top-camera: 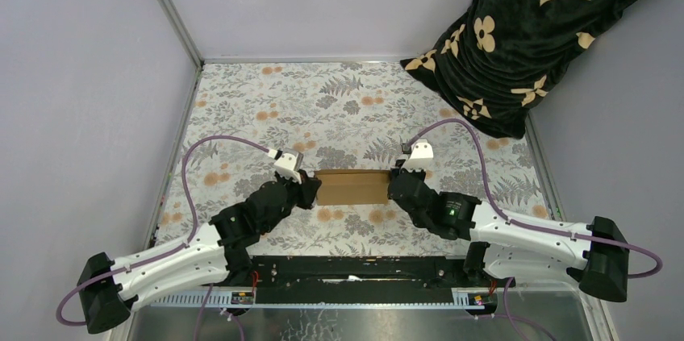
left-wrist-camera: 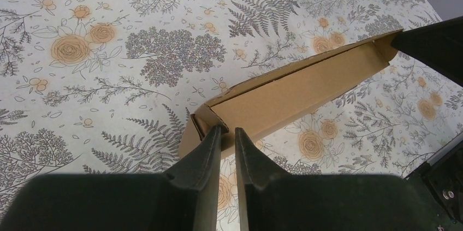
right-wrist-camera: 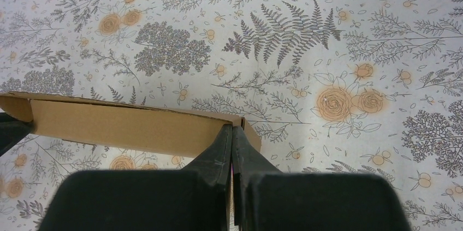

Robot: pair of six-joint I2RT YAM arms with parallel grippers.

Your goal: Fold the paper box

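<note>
The left arm (top-camera: 165,267) and right arm (top-camera: 532,236) wear white shells over black joints, each ending in a black base (top-camera: 101,297) and trailed by a looping purple cable (top-camera: 185,184). A green light (top-camera: 448,214), possibly a status lamp, glows on a right-arm joint. The left end effector (left-wrist-camera: 226,131) and right end effector (right-wrist-camera: 232,128) show matte black wedge fingers.

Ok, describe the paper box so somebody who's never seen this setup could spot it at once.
Start at the floral tablecloth. Near its middle, between the left arm and the right arm, lies the paper box. It is the only plain brown cardboard thing, a long low rectangle against the busy print.
</note>
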